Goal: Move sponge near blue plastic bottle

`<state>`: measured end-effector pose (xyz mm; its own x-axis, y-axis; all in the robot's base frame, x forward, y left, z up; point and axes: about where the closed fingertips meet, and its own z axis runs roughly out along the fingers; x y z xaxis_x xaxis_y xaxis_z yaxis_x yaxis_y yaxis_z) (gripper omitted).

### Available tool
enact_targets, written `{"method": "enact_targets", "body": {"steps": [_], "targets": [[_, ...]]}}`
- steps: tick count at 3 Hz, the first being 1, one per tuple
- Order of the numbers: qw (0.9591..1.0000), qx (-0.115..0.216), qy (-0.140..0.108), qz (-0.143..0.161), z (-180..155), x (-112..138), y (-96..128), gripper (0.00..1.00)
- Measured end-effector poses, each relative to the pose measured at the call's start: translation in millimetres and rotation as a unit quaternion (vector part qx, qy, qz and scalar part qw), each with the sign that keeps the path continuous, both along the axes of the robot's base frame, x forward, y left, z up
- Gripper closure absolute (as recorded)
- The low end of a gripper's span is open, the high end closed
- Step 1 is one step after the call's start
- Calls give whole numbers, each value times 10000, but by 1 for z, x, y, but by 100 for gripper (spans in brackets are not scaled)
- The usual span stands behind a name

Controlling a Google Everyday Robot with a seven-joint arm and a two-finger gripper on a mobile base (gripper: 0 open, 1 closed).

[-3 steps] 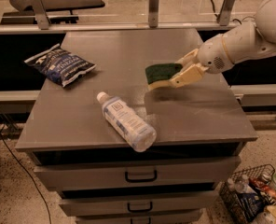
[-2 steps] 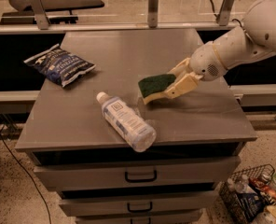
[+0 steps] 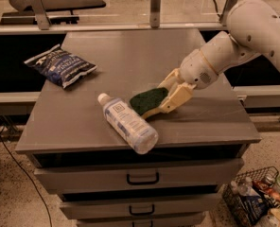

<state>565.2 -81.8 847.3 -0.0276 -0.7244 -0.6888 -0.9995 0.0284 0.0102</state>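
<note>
The sponge (image 3: 148,100), dark green on top with a pale yellow edge, is held in my gripper (image 3: 162,100) just above the cabinet top. The gripper reaches in from the right and is starting to open around the sponge's right end. The blue plastic bottle (image 3: 128,122) lies on its side at the front of the top, white cap pointing back-left. The sponge sits right beside the bottle's upper half, nearly touching it.
A dark blue chip bag (image 3: 60,65) lies at the left of the grey cabinet top (image 3: 130,51). Drawers with handles are below the front edge. A wire basket of items (image 3: 258,200) stands on the floor at the lower right.
My gripper has carried the sponge left and toward the front, from the right middle of the top to right beside the bottle, and lowered it.
</note>
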Motion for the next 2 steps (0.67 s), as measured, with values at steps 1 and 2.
{"method": "enact_targets", "body": {"steps": [1,2], "targets": [[9995,-133,58,286,-5,-6,4,60],[9987,-228,84,443,-9,-9,5,37]]}}
